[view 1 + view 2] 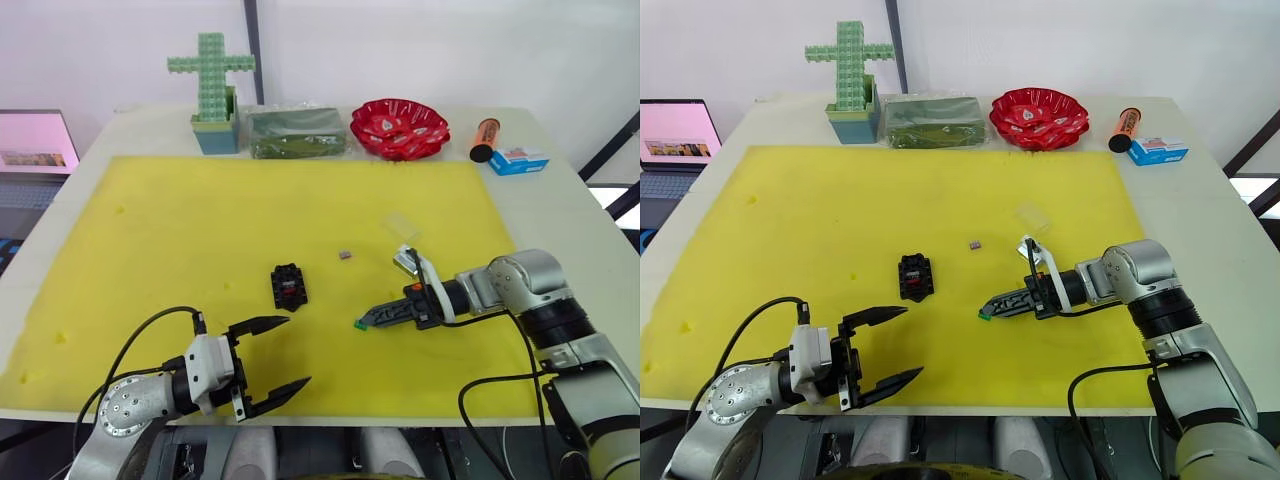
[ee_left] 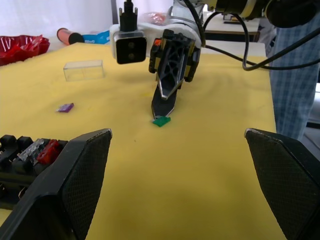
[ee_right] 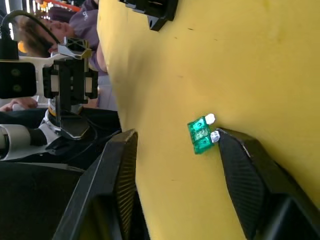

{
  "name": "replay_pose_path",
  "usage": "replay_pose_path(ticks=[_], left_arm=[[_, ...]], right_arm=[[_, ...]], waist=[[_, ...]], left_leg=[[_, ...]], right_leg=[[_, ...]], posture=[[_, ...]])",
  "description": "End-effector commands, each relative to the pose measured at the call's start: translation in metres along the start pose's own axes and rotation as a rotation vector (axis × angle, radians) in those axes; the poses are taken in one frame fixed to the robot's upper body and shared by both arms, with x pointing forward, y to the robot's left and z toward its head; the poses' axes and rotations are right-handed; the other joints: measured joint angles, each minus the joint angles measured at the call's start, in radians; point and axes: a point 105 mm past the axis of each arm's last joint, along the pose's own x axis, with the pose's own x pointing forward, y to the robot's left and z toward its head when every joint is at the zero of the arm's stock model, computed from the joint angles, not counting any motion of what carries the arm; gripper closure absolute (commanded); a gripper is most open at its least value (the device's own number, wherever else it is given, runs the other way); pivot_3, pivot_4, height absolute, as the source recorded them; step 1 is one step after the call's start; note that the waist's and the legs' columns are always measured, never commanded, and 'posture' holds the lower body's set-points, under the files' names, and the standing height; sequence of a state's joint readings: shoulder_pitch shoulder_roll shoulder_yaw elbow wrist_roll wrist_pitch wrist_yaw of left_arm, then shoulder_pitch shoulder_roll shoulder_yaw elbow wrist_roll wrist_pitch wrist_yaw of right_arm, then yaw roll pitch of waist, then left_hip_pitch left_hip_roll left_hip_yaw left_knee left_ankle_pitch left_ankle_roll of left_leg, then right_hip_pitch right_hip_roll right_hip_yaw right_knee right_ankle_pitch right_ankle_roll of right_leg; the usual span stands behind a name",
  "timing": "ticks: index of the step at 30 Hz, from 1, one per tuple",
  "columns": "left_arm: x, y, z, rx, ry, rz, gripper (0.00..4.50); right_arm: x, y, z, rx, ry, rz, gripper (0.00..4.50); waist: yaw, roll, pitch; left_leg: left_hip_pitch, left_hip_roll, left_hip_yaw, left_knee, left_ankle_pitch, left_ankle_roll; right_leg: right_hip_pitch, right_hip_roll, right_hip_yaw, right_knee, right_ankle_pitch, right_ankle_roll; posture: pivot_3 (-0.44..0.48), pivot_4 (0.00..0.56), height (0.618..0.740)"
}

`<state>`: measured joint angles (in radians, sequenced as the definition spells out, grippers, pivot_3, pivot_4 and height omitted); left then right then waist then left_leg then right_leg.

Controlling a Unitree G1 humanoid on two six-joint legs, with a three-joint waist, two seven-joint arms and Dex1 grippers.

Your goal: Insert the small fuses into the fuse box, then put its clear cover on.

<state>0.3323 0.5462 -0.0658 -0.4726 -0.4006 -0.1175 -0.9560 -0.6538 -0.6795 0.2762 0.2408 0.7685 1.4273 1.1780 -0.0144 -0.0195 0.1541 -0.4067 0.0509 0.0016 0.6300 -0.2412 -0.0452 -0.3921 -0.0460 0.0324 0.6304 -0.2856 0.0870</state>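
Observation:
The black fuse box (image 1: 289, 286) lies on the yellow mat (image 1: 180, 220), left of centre, with a red fuse (image 2: 48, 151) and a whitish-grey fuse (image 2: 32, 150) seated in it. A purplish-grey fuse (image 1: 344, 254) lies loose just beyond it to the right. The clear cover (image 1: 402, 226) rests farther right. A green fuse (image 3: 200, 135) lies on the mat between the fingers of my open right gripper (image 1: 362, 321), touching one fingertip (image 3: 223, 136). My left gripper (image 1: 298, 350) hovers open at the mat's near edge, in front of the fuse box, holding nothing.
Along the table's far edge stand a green cross-shaped block model (image 1: 212, 88), a green-filled clear bag (image 1: 295, 132), a red bowl (image 1: 400, 127), an orange marker (image 1: 484, 139) and a blue-and-white carton (image 1: 518, 160). A laptop (image 1: 678, 134) sits off to the left. A person (image 2: 295, 75) stands beside the table.

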Motion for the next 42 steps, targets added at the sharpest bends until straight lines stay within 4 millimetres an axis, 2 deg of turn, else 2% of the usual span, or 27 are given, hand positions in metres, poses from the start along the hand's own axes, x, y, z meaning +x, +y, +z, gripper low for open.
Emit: replay_pose_path(ticks=[1,2,5,11,12,20,26,28,32,35,38,40,42], left_arm=[[0.002,-0.004,0.000,0.019,-0.016,-0.014,0.00],[0.002,-0.005,-0.002,0.018,-0.016,-0.015,0.00],[0.002,-0.005,-0.007,0.019,-0.014,-0.017,0.00],[-0.003,-0.004,-0.017,0.020,-0.007,-0.012,0.00],[-0.004,-0.004,-0.019,0.020,-0.006,-0.011,0.00],[-0.006,-0.002,-0.022,0.025,-0.023,0.010,0.00],[-0.005,-0.002,-0.020,0.036,-0.031,0.008,0.00],[-0.005,-0.001,-0.023,0.034,-0.028,0.011,0.00],[-0.011,-0.002,-0.025,0.029,-0.024,0.019,0.00],[-0.014,0.000,-0.022,0.026,-0.024,0.018,0.00],[-0.013,0.002,-0.013,0.026,-0.031,0.012,0.00],[-0.011,0.001,-0.007,0.027,-0.033,0.006,0.00],[-0.007,-0.001,0.000,0.030,-0.036,-0.004,0.00]], right_arm=[[0.004,-0.007,-0.007,0.024,0.019,-0.013,1.68],[0.004,-0.009,-0.007,0.019,0.021,-0.022,1.68],[0.005,-0.013,-0.011,0.001,0.034,-0.039,2.22],[0.005,-0.019,-0.013,-0.012,0.035,-0.065,4.35],[0.005,-0.020,-0.013,-0.013,0.035,-0.067,4.47],[0.003,-0.021,-0.013,-0.009,0.023,-0.073,4.47],[-0.007,-0.004,-0.009,0.016,-0.027,-0.024,4.47],[-0.013,0.014,-0.002,0.005,-0.104,0.025,4.47],[-0.014,0.033,0.001,-0.048,-0.287,0.073,4.47],[-0.008,0.030,0.010,-0.058,-0.569,-0.029,4.47],[-0.004,0.026,0.012,0.066,-0.876,-0.168,4.47],[-0.001,0.022,0.009,0.174,-0.981,-0.254,4.47],[0.002,0.021,0.005,0.238,-1.017,-0.281,4.47]], waist=[[0.000,0.000,0.000],[0.000,0.000,0.000],[0.000,0.000,0.000],[0.001,-0.002,-0.001],[0.001,-0.003,-0.003],[0.001,-0.007,-0.005],[0.005,-0.006,-0.005],[0.007,-0.005,-0.005],[0.004,-0.006,-0.005],[0.000,-0.005,-0.005],[-0.003,-0.001,-0.006],[0.002,0.006,-0.005],[0.001,0.007,-0.006]], left_leg=[[0.000,0.000,0.000,0.000,0.000,0.000],[0.000,0.000,0.000,0.000,0.000,0.000],[0.000,0.000,0.000,0.000,0.000,0.000],[0.000,0.000,0.000,0.001,0.000,0.000],[0.000,0.000,0.000,0.001,0.000,0.000],[0.001,0.000,0.001,0.001,0.000,0.000],[0.000,0.000,0.001,0.001,0.000,0.000],[0.000,-0.001,0.001,0.001,0.000,0.000],[-0.002,-0.001,0.002,0.000,0.000,0.000],[-0.001,0.000,0.001,-0.002,0.000,0.000],[-0.001,0.003,0.000,-0.003,0.000,0.000],[-0.002,0.004,-0.001,-0.003,0.000,0.000],[-0.002,0.001,0.000,-0.002,0.000,0.000]], right_leg=[[0.000,0.000,0.000,0.000,0.000,0.000],[0.000,0.000,0.000,0.000,0.000,0.000],[0.000,0.000,0.000,0.000,0.000,0.000],[0.000,0.000,0.000,0.000,0.000,0.000],[0.001,0.000,0.000,0.000,0.000,0.000],[0.001,-0.003,0.000,0.000,0.000,0.000],[0.001,-0.004,0.000,0.000,0.000,0.000],[0.000,-0.005,0.000,-0.001,0.000,0.000],[-0.001,-0.005,0.000,-0.001,0.000,0.000],[-0.001,-0.003,0.000,0.000,0.000,0.000],[-0.004,0.001,0.000,0.002,0.000,0.000],[-0.005,0.001,-0.001,0.002,0.000,0.000],[-0.005,-0.003,-0.002,-0.001,0.000,-0.001]], posture=[[0.000,0.150,0.740],[0.000,0.150,0.740],[0.000,0.150,0.740],[0.000,0.150,0.740],[0.000,0.150,0.740],[0.000,0.150,0.740],[0.000,0.150,0.740],[0.000,0.150,0.740],[0.000,0.150,0.740],[0.000,0.150,0.740],[0.000,0.150,0.740],[0.000,0.150,0.740],[0.000,0.150,0.740]])
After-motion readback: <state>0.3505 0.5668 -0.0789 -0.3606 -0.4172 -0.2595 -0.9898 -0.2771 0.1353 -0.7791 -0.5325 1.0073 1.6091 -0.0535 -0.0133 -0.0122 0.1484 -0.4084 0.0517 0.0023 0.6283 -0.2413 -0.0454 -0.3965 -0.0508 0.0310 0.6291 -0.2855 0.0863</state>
